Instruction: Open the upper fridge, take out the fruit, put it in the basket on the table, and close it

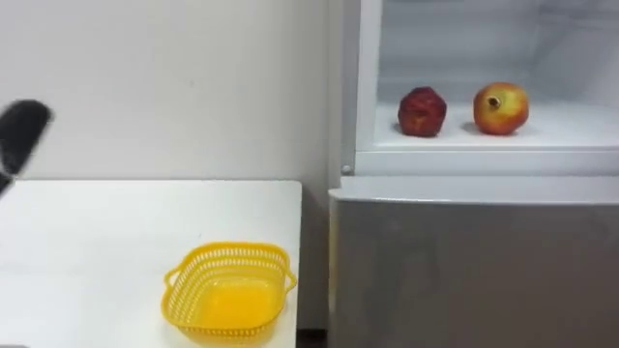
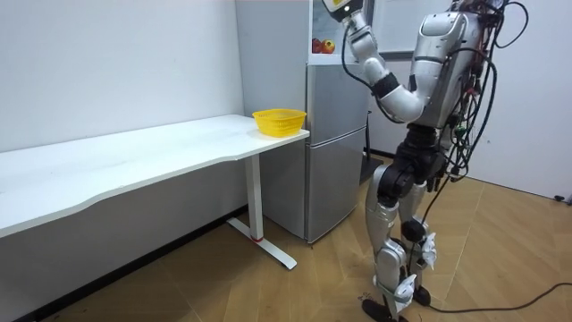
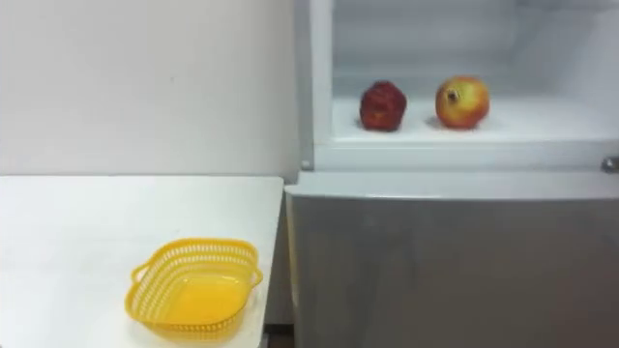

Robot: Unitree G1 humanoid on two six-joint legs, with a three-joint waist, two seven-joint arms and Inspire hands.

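Note:
The upper fridge compartment stands open. On its white shelf lie a dark red fruit and, to its right, a red and yellow fruit, a little apart. In the room view I stand in front of the fridge with my left arm raised. My left hand is up in front of me, to the left of the open compartment, and its fingers are too small to read. A dark blurred shape sits at the left edge of the left eye view; I cannot tell what it is.
A yellow plastic basket stands empty on the white table, near the corner closest to the fridge. The lower fridge door is shut. A narrow gap separates the table from the fridge.

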